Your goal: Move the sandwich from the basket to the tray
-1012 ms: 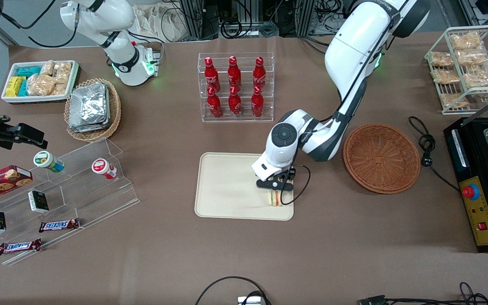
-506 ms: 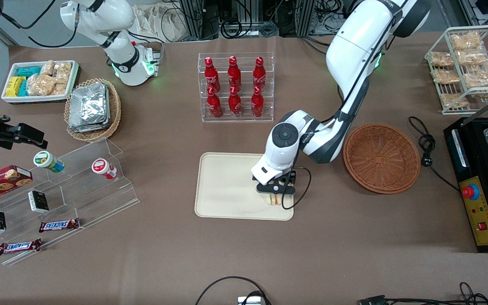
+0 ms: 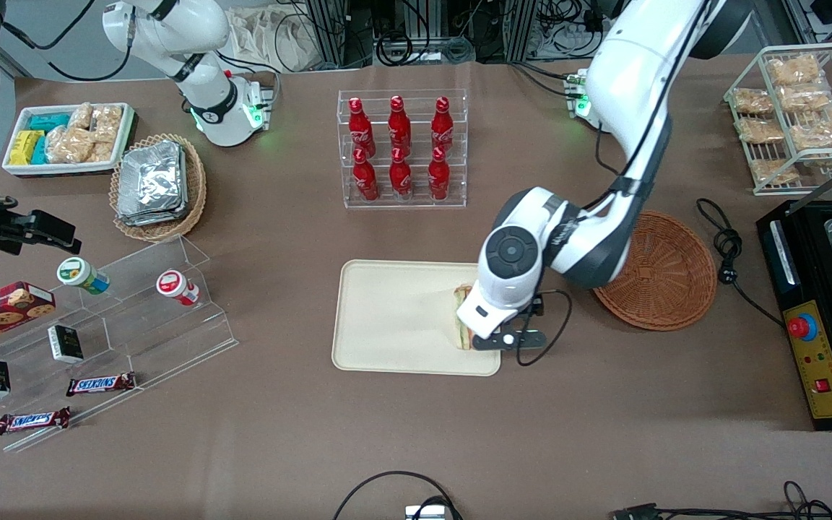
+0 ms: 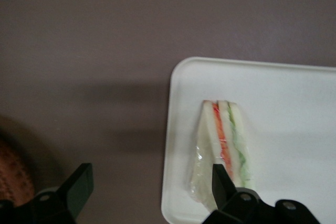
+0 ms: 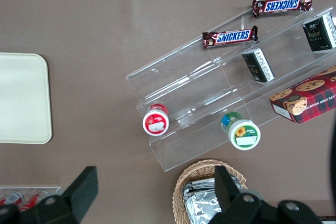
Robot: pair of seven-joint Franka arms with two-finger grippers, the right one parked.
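Note:
The sandwich [image 3: 462, 320] [image 4: 224, 139], a clear-wrapped wedge with red and green filling, lies on the cream tray [image 3: 387, 318] [image 4: 294, 93] near the middle of the tray's edge closest to the working arm's end. My left gripper [image 4: 149, 178] hangs open above it, holding nothing. One finger [image 4: 219, 178] stands over the sandwich's edge and the other finger [image 4: 80, 182] over bare table off the tray. In the front view the wrist [image 3: 508, 274] covers part of the sandwich. The reddish-brown basket [image 3: 665, 282] [image 4: 10, 179] sits beside the tray, toward the working arm's end, with the forearm across part of it.
A rack of red bottles [image 3: 401, 148] stands farther from the front camera than the tray. Toward the parked arm's end are an acrylic snack shelf [image 3: 98, 318], a tan basket of foil packs [image 3: 158, 186] and a white bin [image 3: 66, 137]. A wire rack [image 3: 795, 115], a cable [image 3: 726, 245] and a black box [image 3: 820, 303] lie toward the working arm's end.
The gripper was down at the sandwich on the tray. It has since risen and shifted toward the basket, leaving the sandwich on the tray.

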